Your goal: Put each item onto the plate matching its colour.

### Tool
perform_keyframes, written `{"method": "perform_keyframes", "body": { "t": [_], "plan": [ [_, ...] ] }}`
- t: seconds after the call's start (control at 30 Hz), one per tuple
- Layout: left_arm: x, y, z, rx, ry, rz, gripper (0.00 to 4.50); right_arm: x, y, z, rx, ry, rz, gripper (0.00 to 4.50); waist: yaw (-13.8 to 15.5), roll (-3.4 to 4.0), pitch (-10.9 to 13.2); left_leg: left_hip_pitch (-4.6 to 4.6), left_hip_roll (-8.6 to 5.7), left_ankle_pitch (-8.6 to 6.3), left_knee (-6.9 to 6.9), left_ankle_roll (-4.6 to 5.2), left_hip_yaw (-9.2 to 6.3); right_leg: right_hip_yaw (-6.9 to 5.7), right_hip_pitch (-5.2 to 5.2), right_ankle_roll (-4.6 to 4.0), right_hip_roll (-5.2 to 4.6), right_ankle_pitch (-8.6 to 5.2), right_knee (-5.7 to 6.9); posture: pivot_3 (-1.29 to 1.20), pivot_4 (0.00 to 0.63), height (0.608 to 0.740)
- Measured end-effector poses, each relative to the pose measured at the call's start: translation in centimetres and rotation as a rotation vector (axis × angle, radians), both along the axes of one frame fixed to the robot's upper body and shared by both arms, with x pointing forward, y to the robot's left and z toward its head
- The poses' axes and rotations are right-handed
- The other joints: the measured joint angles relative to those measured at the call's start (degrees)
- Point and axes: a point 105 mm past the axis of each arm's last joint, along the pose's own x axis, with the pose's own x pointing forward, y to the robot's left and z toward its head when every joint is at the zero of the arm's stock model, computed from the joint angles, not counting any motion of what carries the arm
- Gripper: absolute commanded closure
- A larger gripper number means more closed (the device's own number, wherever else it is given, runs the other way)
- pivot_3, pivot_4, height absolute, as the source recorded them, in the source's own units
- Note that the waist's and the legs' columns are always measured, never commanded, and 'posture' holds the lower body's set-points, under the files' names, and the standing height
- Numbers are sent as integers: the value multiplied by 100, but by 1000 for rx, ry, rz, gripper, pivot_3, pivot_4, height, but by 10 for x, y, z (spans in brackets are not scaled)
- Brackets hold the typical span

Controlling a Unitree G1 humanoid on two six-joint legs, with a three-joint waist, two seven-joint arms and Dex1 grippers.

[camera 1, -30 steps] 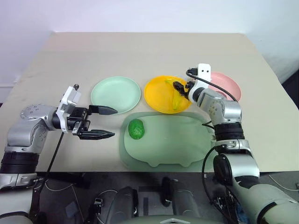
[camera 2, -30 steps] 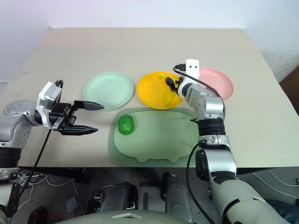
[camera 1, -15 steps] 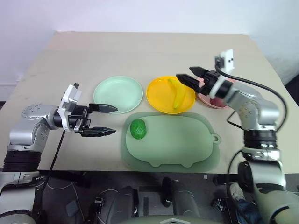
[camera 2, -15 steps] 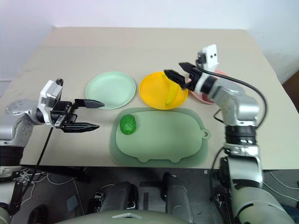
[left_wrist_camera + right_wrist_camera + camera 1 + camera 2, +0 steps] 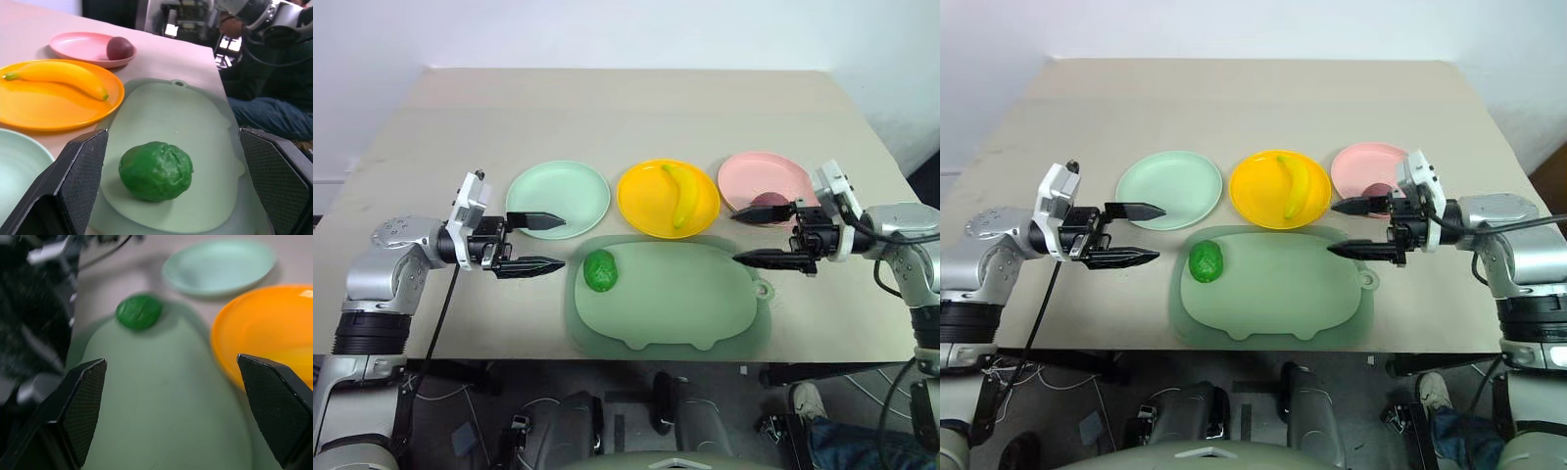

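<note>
A bumpy green fruit (image 5: 600, 270) lies on the left end of the pale green pig-shaped board (image 5: 675, 299). The yellow banana (image 5: 682, 194) rests in the yellow plate (image 5: 641, 201). On the pink plate (image 5: 769, 174) sits the dark red fruit (image 5: 764, 202). Nothing lies on the mint green plate (image 5: 558, 193). My left gripper (image 5: 546, 242) is open, level, pointing right at the green fruit from just left of the board. Over the board's right end my right gripper (image 5: 751, 236) is open and points left, with nothing between its fingers.
The beige table (image 5: 607, 108) stretches back behind the plates. The pig-shaped board reaches close to the table's front edge.
My right arm swung back from over the yellow plate and turned, so its open gripper now points left over the board's right end. The banana stays in the yellow plate. The left gripper barely moved.
</note>
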Motion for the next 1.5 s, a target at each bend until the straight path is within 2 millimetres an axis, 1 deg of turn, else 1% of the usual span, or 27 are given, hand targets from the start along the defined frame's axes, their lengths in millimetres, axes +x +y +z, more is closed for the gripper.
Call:
{"method": "perform_keyframes", "body": {
  "t": [0.1, 0.17, 0.23, 0.27, 0.37, 0.47, 0.53, 0.6, 0.7, 0.77, 0.83, 0.87, 0.9, 0.97, 1.03, 1.13, 1.2, 1.37, 1.5],
  "plan": [
    [5, -1, 0, -4, 26, 38, 0, -3, 0, -8, -10, 6, 21, 23, -1, -1, 1, 0, -1, 1, 1, -1, 0, 0, 0, 0, 0, 0, 1, 0, 150, 740],
    [8, -1, -2, -5, 62, 61, 0, -2, 0, -10, -1, 15, 17, 23, -3, -1, 1, 1, -1, 2, 1, -4, 0, 0, 0, 0, 1, 0, 1, 0, 150, 740],
    [10, -5, -5, -4, 157, 69, 0, -1, 0, -10, 1, 16, 12, 23, -1, -1, 1, 0, -1, 3, 1, -6, 1, 0, 0, 0, 1, 0, 2, 0, 150, 740],
    [9, -9, -7, -3, 238, 63, 0, -1, 1, -10, 4, 13, 12, 23, 3, -2, 1, -1, -2, 3, 1, -6, 1, -1, 1, 0, 1, 0, 2, 0, 150, 740],
    [6, -20, -6, 7, 364, 71, 0, -1, 2, -11, 8, 10, 13, 23, 2, -5, 2, -2, -1, 3, 1, -6, -6, 1, 2, 2, 0, 1, 5, 0, 150, 740],
    [5, -29, -4, 45, 400, 108, 0, 0, 2, -10, 8, 9, 14, 23, -4, -5, 3, 0, -1, 5, 0, -9, -6, 1, 2, 1, 1, 1, 5, 0, 150, 740],
    [10, -34, -7, 94, 402, 196, 0, 1, 2, -8, 8, -1, 11, 23, -4, -5, 3, 1, -1, 6, 0, -11, -7, 2, 2, 1, 1, 1, 4, 0, 150, 740],
    [12, -34, -12, 136, 422, 263, 0, 2, 3, -4, 10, -10, 13, 23, -4, -5, 3, 1, -2, 13, 0, -23, -7, 2, 2, 1, 2, 1, 5, 0, 150, 740],
    [5, -38, -11, 151, 467, 260, 0, 4, 2, -3, 13, -12, 12, 23, -5, -7, 4, 0, -1, 22, 0, -39, -7, 2, 2, 1, 2, 1, 7, 0, 150, 740],
    [-2, -44, -7, 179, 423, 242, 0, 5, 2, -2, 17, -12, 8, 23, -4, -7, 4, 0, -2, 23, 0, -40, -7, 3, 2, 1, 1, 1, 6, 0, 150, 740],
    [-6, -50, -3, 219, 303, 244, 0, 6, 3, 0, 21, -19, 9, 23, -2, -7, 4, 2, -2, 24, 0, -43, -7, 3, 2, 0, 1, 0, 4, 0, 150, 740],
    [-8, -52, -4, 245, 258, 245, 0, 7, 3, 1, 20, -24, 11, 23, 2, -7, 4, 4, -4, 24, 0, -44, -6, 4, 3, 0, 1, 0, 2, 0, 150, 740],
    [-10, -56, -8, 259, 239, 242, 0, 7, 4, 2, 21, -29, 12, 23, 3, -7, 4, 4, -5, 25, 0, -44, -6, 5, 3, 0, 1, 0, 1, 0, 150, 740],
    [-13, -61, -13, 244, 275, 223, 0, 9, 5, 5, 29, -33, 13, 23, 14, -8, 4, 3, -5, 25, 3, -44, -6, 5, 4, 0, 1, 0, 2, 0, 150, 740],
    [-14, -62, -18, 269, 261, 227, 0, 9, 6, 4, 33, -32, 14, 23, 13, -8, 4, 4, -6, 25, 2, -44, -6, 5, 4, 0, 1, 0, 2, 0, 150, 740],
    [-9, -55, -26, 343, 183, 277, 0, 10, 6, 4, 34, -26, 11, 23, 9, -8, 4, 4, -6, 25, 1, -44, -6, 5, 3, -1, 1, 0, 1, 0, 150, 740],
    [-5, -53, -27, 350, 160, 311, 0, 10, 6, 4, 35, -26, 9, 23, 18, -8, 4, 3, -6, 24, 2, -43, -7, 5, 4, -1, 1, 0, 1, 0, 150, 740],
    [4, -57, -27, 331, 112, 363, 0, 11, 7, 3, 39, -26, 2, 23, 98, -8, 4, 4, -7, 24, 3, -42, -4, 6, 4, -1, 0, 1, 2, 0, 150, 740],
    [4, -64, -36, 326, 124, 355, 0, 12, 8, 3, 44, -29, 0, 23, 119, -8, 4, 4, -7, 23, 5, -42, -4, 6, 4, -1, 0, 1, 3, 0, 150, 740]
  ]
}}
